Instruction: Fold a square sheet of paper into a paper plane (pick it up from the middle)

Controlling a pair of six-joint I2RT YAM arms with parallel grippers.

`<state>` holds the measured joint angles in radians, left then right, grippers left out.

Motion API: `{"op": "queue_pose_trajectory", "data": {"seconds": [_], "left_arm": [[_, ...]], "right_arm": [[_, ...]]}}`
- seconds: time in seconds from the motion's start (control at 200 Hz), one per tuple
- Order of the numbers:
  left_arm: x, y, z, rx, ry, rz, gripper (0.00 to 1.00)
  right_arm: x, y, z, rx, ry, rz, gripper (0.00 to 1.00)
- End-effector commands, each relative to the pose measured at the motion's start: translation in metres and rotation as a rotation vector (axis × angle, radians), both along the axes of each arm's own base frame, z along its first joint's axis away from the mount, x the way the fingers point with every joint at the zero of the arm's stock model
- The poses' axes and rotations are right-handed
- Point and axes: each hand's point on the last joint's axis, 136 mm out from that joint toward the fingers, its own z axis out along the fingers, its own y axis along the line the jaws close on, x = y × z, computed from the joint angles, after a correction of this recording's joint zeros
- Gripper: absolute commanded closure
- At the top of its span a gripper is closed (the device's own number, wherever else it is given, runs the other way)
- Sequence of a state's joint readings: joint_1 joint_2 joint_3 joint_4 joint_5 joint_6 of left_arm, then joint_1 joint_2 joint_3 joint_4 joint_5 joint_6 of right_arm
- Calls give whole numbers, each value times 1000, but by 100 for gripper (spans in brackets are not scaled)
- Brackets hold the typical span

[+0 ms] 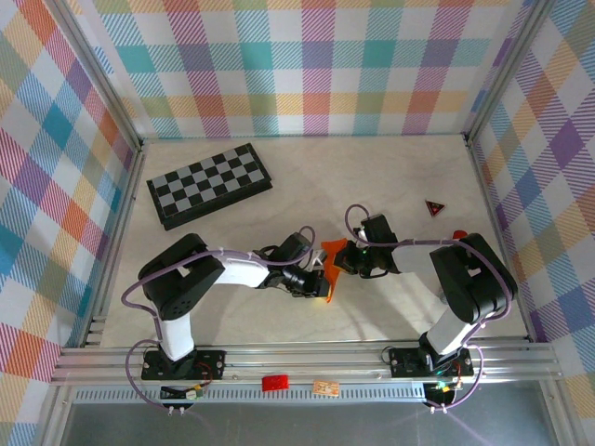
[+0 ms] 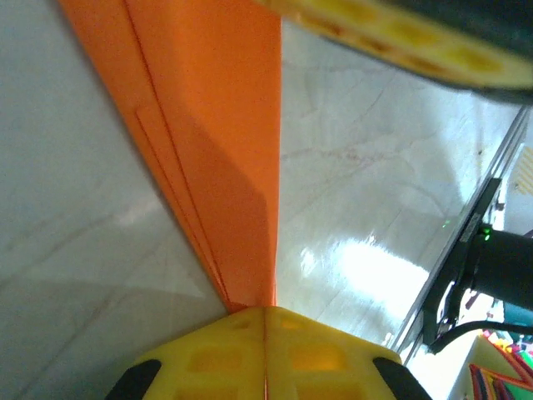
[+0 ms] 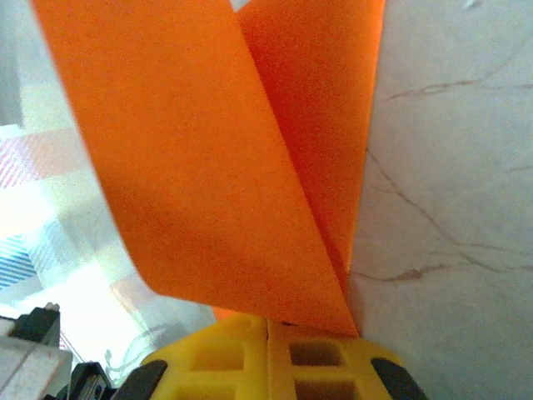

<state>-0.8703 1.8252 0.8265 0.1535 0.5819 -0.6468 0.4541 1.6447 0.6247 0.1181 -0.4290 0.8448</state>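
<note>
The square sheet of paper (image 1: 330, 269) is bright orange and folded into a narrow layered strip, resting on the table between both arms at the table's middle front. My left gripper (image 1: 317, 280) is shut on its near end. In the left wrist view the yellow fingers (image 2: 208, 358) meet with the folded paper (image 2: 216, 150) running out from between them. My right gripper (image 1: 348, 257) is shut on the far end. In the right wrist view two orange flaps (image 3: 208, 167) spread out from its closed jaws (image 3: 268, 321).
A black-and-grey checkerboard (image 1: 209, 184) lies at the back left. A small dark red triangle (image 1: 434, 207) and a small red piece (image 1: 458, 234) sit at the right. Plaid walls (image 1: 297, 65) enclose the table. A metal rail (image 1: 307, 358) runs along the front edge.
</note>
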Motion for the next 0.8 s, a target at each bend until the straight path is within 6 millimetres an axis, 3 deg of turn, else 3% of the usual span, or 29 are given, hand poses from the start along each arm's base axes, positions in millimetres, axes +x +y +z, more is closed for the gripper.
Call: {"op": "queue_pose_trajectory", "data": {"seconds": [0.0, 0.15, 0.275, 0.535, 0.645, 0.795], "left_arm": [[-37, 16, -9, 74, 69, -85, 91], [-36, 11, 4, 41, 33, -95, 91], [-26, 5, 26, -30, -41, -63, 93], [34, -8, 68, -235, -104, 184, 96], [54, -22, 64, -272, -56, 233, 98], [65, -22, 37, -191, -26, 295, 99]], "right_arm": [[-24, -22, -39, -143, 118, -14, 95], [-24, -22, -40, -143, 121, -13, 95], [-24, -21, -39, -132, 122, -13, 96], [-28, -16, -38, -77, 127, -20, 97], [-29, -14, -38, -55, 130, -27, 97], [-30, -15, -39, -54, 133, -27, 97]]}}
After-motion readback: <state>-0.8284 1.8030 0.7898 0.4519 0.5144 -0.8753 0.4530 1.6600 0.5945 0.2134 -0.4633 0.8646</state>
